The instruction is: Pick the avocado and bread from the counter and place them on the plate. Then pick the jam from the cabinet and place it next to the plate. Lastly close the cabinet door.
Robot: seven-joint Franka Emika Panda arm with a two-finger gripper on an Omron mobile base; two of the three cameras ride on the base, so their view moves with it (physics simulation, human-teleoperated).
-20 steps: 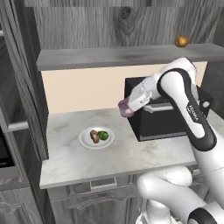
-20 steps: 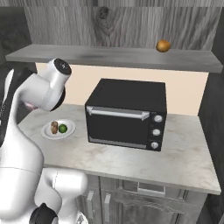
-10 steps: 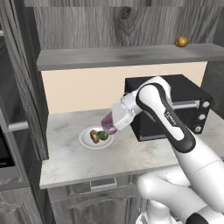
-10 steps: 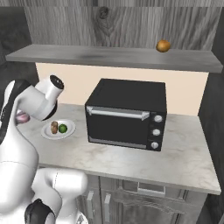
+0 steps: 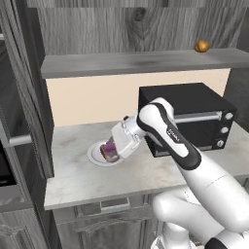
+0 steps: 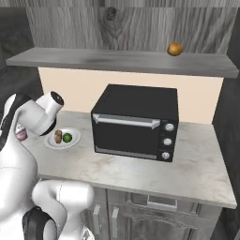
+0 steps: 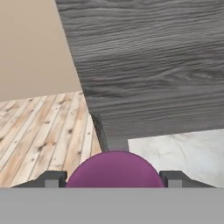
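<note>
My gripper (image 5: 111, 150) is shut on the magenta jam (image 5: 110, 146), well above the counter (image 5: 78, 175) at the near side of the white plate (image 5: 94, 156). From the right, the jam (image 6: 21, 135) peeks out beside my arm, left of the plate (image 6: 51, 142). On that plate lie the brown bread (image 6: 58, 136) and the green avocado (image 6: 67, 137), side by side. In the hand view the jam (image 7: 112, 168) bulges between my two fingertips (image 7: 52, 178), with marbled counter (image 7: 183, 151) beyond it. The cabinet shelf (image 5: 141, 63) runs above. The jar does not touch the counter.
A black toaster oven (image 5: 194, 112) stands on the counter right of the plate. An orange-brown fruit (image 5: 202, 46) sits on the shelf's right end. A tall dark wood panel (image 5: 24, 97) closes off the counter's left end, and plank floor (image 7: 39, 131) lies past it.
The arm has swung left and down with the jam, from in front of the toaster oven to the air in front of the plate. Plate, bread and avocado have not moved.
</note>
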